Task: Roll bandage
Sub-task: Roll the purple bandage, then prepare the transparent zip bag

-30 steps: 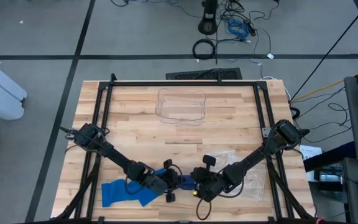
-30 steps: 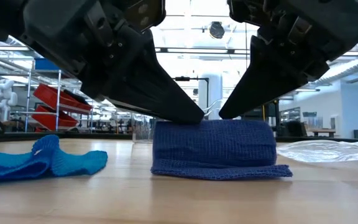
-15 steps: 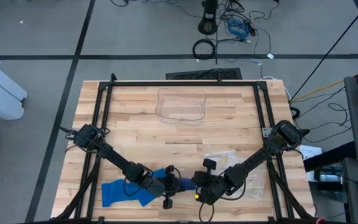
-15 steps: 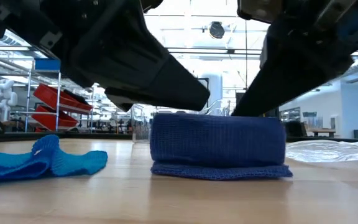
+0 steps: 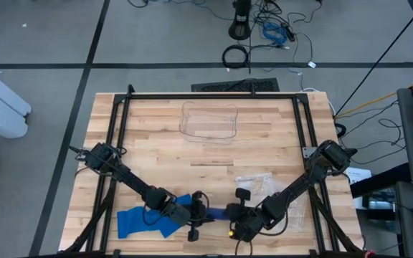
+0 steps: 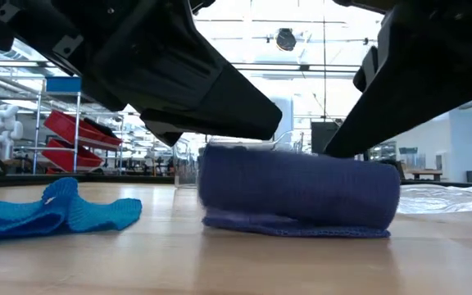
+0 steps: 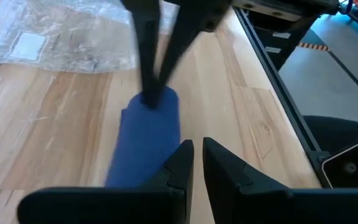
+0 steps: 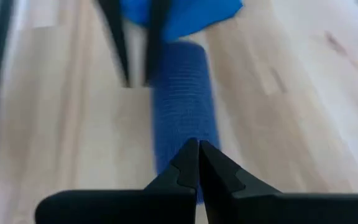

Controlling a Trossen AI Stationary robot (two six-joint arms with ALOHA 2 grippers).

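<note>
At the near left of the table (image 5: pixel 156 143) lay a separate, lighter blue cloth, loose and slightly rumpled. Just right of it the left gripper (image 5: pixel 196 222) sat low over the near edge, its fingers (image 7: pixel 185 163) drawn almost together with only a thin slit between them and nothing seen pinched; their tips stood at the left end of the rolled bandage (image 6: pixel 297 195). That dark blue roll lay on its side at the near centre, a flat tail of cloth under it. At its right end was the right gripper (image 5: pixel 233 223), fingers (image 8: pixel 194 163) pressed fully together, tips down against the roll. Further right lay a crumpled clear plastic wrapper (image 5: pixel 260 183), and at the far centre a shallow clear tray (image 5: pixel 208 120).

The step in hand looked like working along the dark blue roll. To do it well, both tips should probably press evenly on the two ends and move together, so the roll stays square and does not cone or slip sideways off its tail. Light downward pressure should suffice.

Counted: two arms, one rolled bandage, one separate loose cloth, one wrapper, one tray.
</note>
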